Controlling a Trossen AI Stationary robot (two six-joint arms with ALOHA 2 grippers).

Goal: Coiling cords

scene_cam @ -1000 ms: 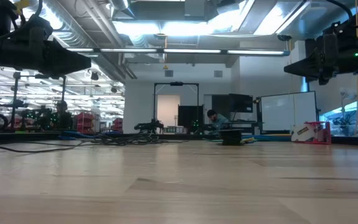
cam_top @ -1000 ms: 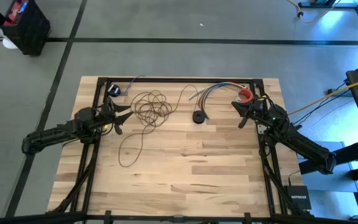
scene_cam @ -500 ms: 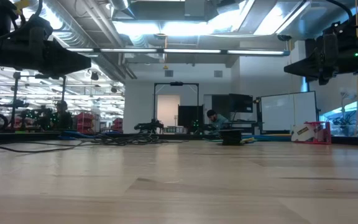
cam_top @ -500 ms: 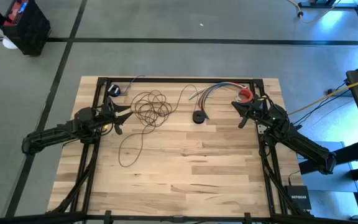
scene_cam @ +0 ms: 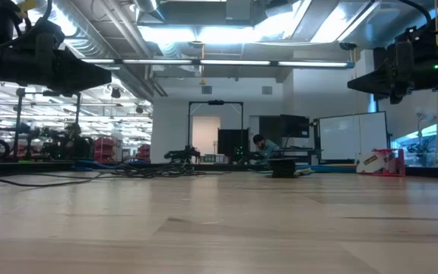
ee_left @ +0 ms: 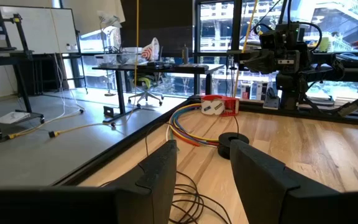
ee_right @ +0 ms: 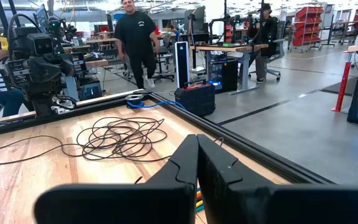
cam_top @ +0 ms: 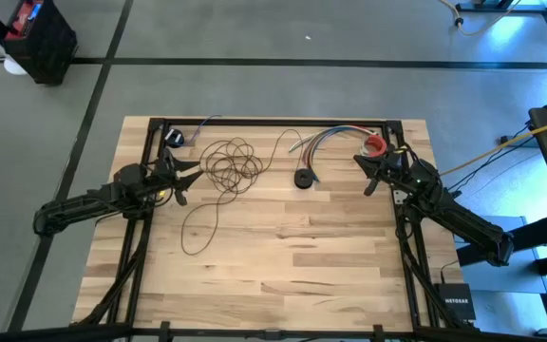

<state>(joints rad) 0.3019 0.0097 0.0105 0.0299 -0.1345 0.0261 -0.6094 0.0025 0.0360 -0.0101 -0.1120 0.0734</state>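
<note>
Left gripper (cam_top: 192,178) hovers beside the cords (cam_top: 231,166), fingers (ee_left: 160,171) parted, holding nothing. Cords lie tangled on the tabletop (cam_top: 283,256) toward its far side, puck (cam_top: 304,178) right of the tangle. Right gripper (cam_top: 362,163) near the multicoloured wires (cam_top: 335,136), fingers (ee_right: 185,165) closed, empty.

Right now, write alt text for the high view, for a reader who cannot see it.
A tangled dark cord lies on a wooden table, its tail trailing toward the near edge and another strand leading to a black puck. The open left pincer sits beside the tangle; the shut right pincer waits near multicoloured wires.
</note>
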